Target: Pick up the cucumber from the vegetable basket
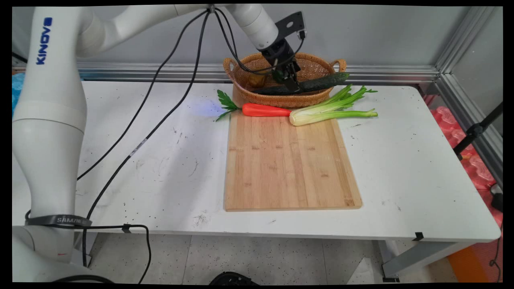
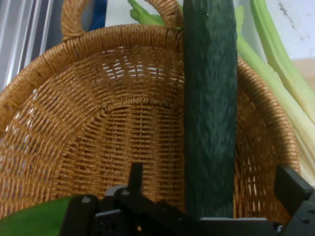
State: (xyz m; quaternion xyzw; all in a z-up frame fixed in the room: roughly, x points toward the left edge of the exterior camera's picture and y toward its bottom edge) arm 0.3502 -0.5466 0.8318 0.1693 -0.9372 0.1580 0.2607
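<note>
Cutting board (image 1: pixel 287 164) lower centre; pincer (image 1: pixel 290 78) upper centre, spread wide astride cucumber (image 1: pixel 309 85) in wicker basket (image 1: pixel 321 64). Could snag basket weave, tipping it.

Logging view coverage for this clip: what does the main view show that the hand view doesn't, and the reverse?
Only the main view shows most of the wooden cutting board, the carrot at its far edge, the whole white table and the arm's cables.

Only the hand view shows the basket's woven floor up close and a green object at its lower left corner, too cropped to identify.

Both show the wicker basket, the cucumber sticking out over its rim, the celery beside it, and the claw at the cucumber.
</note>
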